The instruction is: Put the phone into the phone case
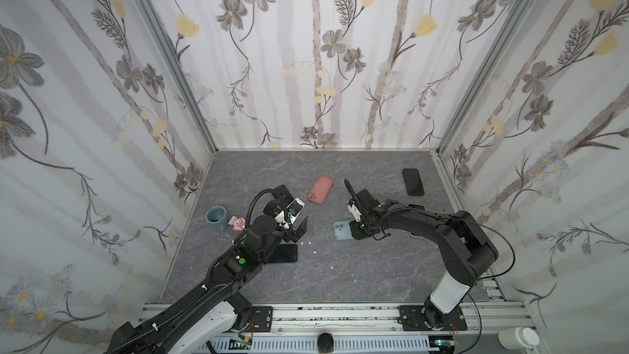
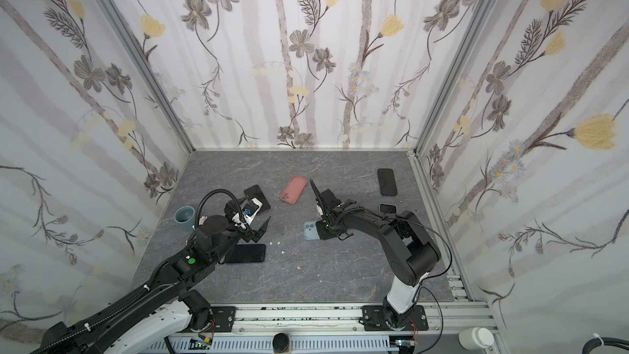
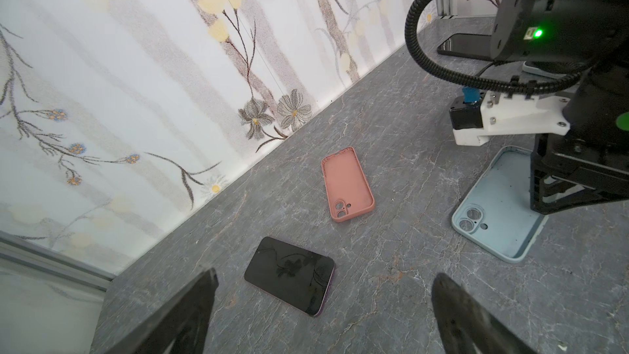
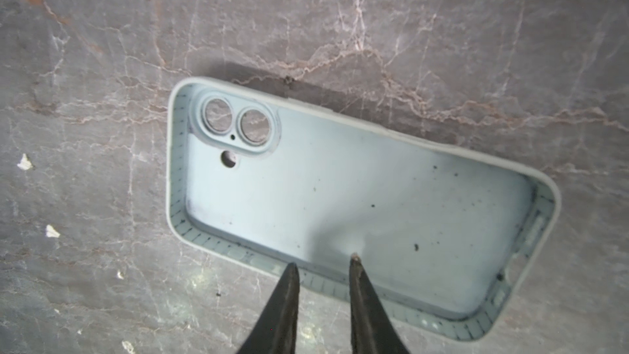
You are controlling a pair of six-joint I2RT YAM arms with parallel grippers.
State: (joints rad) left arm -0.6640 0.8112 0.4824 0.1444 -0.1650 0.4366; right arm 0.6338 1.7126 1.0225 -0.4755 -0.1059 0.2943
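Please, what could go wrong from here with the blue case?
1. The right pincer reaches over only one thin side wall, not astride it, of the light blue case; the wall may bend or slip out if lifted.
2. Dark specks lie inside that case; a phone could trap them.
3. The open left pincer hovers near the dark phone; the pink case lies close, so a mix-up is possible.

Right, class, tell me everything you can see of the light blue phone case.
The light blue phone case looks like soft matte silicone, a shallow rounded-corner tray lying open side up and empty on the grey marbled table. One end has two round lens holes and a smaller hole; dark specks dot its floor. The right tool reaches over one long wall, both tips side by side; whether it touches is unclear. Nothing else touches it.
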